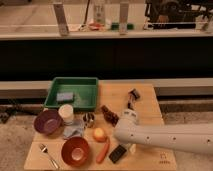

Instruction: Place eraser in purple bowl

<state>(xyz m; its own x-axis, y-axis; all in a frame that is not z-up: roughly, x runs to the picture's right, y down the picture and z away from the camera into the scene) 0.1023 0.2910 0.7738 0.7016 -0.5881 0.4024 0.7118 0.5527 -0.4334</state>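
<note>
Eraser [118, 153] lies by the table's [150, 102] front edge, purple bowl [48, 121] at its left edge. The gripper [131, 148] hangs just beside the eraser, jaws wide.

Black eraser [118, 153] lies flat (front edge), purple bowl [41, 125] well apart.

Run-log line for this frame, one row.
phase: reach | gripper: open, low beside small flat black eraser, mostly hidden under white arm | eraser: on wooden table, not held | round purple bowl: no eraser inside

I see black eraser [118, 153], purple bowl [41, 125], orange-red bowl [66, 152], green tray [52, 96]; my white arm [170, 136] hides the gripper near the desk's [148, 107] front edge.
</note>
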